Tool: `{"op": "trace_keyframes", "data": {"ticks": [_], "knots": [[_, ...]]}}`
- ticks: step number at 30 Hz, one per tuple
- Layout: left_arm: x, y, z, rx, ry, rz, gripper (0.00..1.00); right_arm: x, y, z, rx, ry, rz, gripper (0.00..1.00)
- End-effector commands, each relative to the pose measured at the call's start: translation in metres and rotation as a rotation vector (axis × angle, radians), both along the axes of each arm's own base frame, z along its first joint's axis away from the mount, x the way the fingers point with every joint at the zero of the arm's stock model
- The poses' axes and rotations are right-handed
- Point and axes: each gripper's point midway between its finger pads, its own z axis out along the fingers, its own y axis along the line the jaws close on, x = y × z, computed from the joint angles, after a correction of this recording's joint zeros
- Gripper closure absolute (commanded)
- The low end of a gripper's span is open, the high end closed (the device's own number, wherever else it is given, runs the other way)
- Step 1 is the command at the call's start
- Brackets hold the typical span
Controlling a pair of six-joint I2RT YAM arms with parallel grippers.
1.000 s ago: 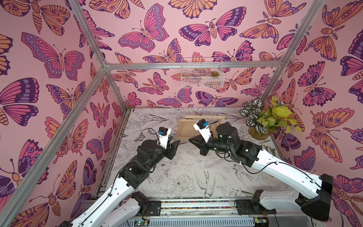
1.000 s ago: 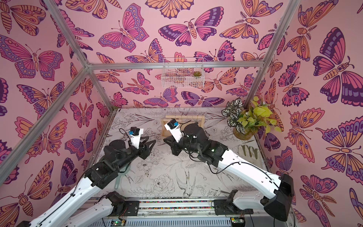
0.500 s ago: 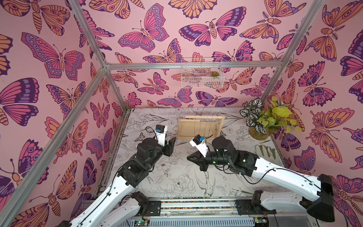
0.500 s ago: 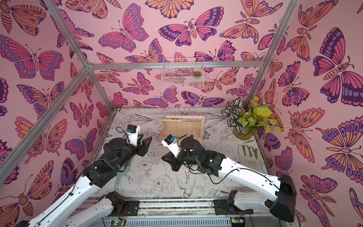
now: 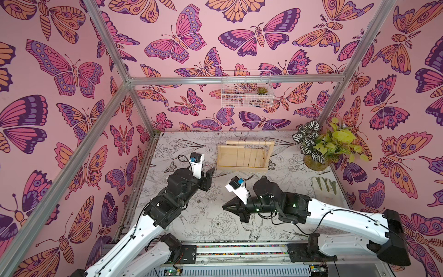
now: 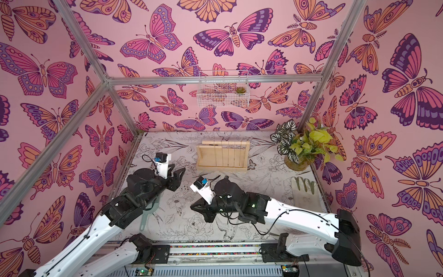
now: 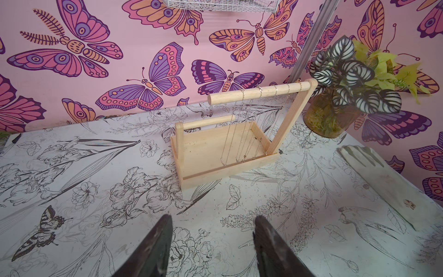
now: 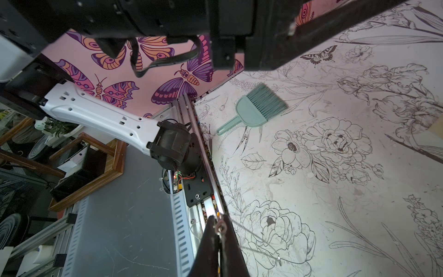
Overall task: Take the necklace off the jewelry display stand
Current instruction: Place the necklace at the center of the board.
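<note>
Right gripper (image 8: pixel 217 221) is clamped on the necklace (image 8: pixel 278 258), well apart from the jewelry display stand (image 7: pixel 215 165); lower it to the worktop (image 8: pixel 335 191) before releasing; left gripper (image 7: pixel 212 239) gapes empty.

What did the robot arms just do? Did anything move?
The right gripper pulled back from the jewelry display stand toward the front of the table, shut on a necklace. The left gripper barely shifted, open and empty. The stand stayed put.

We see the jewelry display stand (image 6: pixel 223 156) upright on the counter (image 6: pixel 268 182). Our right gripper (image 6: pixel 193 207) hovers well apart.
</note>
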Motion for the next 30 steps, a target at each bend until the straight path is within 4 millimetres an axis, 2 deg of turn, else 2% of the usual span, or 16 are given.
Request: {"op": "trace_keyframes", "data": {"ticks": [1,5,12,16,30], "knots": [[-0.001,0.002,0.005,0.007,-0.011,-0.001,0.43,0.002,0.005,-0.004,0.01,0.008,-0.02,1.0],[-0.002,0.002,0.003,0.01,-0.005,-0.005,0.43,0.008,0.007,-0.02,-0.019,0.009,-0.044,1.0],[-0.005,0.006,0.003,0.018,-0.008,-0.001,0.42,0.008,0.026,-0.056,-0.097,0.051,-0.006,1.0],[-0.007,0.009,0.001,0.022,-0.007,0.003,0.41,0.012,0.031,-0.07,-0.129,0.042,-0.01,1.0],[-0.008,0.005,-0.003,0.019,0.007,-0.016,0.41,0.041,0.04,-0.087,-0.202,-0.011,-0.065,1.0]]}}
